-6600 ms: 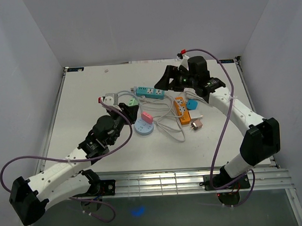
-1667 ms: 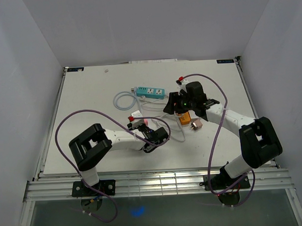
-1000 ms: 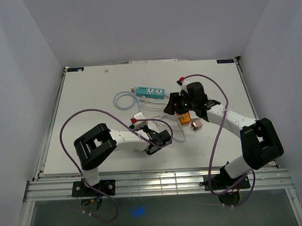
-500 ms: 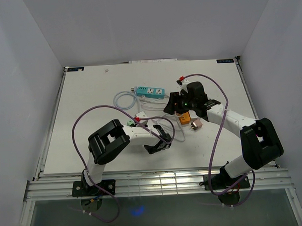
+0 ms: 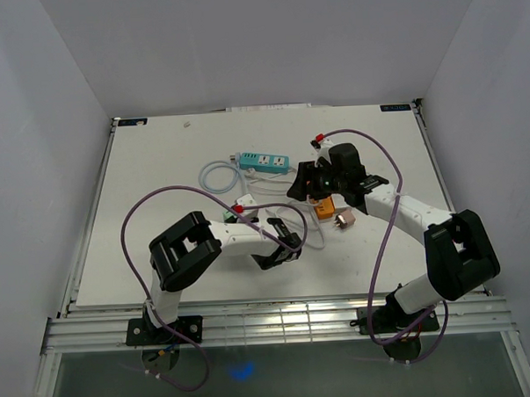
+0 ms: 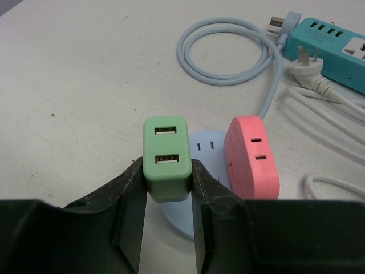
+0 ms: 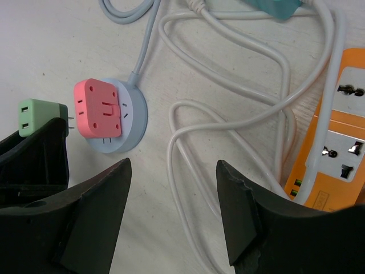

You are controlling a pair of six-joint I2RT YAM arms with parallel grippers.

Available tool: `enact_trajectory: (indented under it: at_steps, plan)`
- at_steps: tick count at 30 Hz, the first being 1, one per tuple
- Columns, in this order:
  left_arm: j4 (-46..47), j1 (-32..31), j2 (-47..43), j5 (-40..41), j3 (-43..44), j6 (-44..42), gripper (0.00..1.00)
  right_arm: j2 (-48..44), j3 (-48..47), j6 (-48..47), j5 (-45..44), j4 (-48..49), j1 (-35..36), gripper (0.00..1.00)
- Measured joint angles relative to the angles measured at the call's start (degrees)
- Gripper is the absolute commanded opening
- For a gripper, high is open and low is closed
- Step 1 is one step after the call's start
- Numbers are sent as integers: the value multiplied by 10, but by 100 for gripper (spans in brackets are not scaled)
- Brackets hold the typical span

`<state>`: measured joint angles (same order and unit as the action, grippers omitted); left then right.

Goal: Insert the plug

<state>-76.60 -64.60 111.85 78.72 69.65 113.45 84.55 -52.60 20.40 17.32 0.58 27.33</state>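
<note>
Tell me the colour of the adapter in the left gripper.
Pale green adapter; the left wrist view shows it best.

A: Left wrist view: we cannot see the prongs of the green adapter; its own body hides them, and it covers part of the round socket.
B: Agreed. We note the teal strip and orange strip run off the right edges.

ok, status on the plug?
Grip: left hand shut on green plug; right hand open over cords. Plug not inserted, beside round socket. Crowding: pink adapter on socket.
</note>
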Motion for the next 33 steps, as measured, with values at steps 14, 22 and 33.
enact_trajectory:
  at_steps: [14, 22, 33]
  plan:
    - [0, 14, 11, 1, 16, 0, 0, 0, 0, -1, 0, 0, 0, 67]
    - [1, 19, 34, 3, 16, 0, 0, 0, 0, -1, 0, 0, 0, 67]
    - [0, 19, 51, 9, 16, 0, 0, 0, 0, -1, 0, 0, 0, 67]
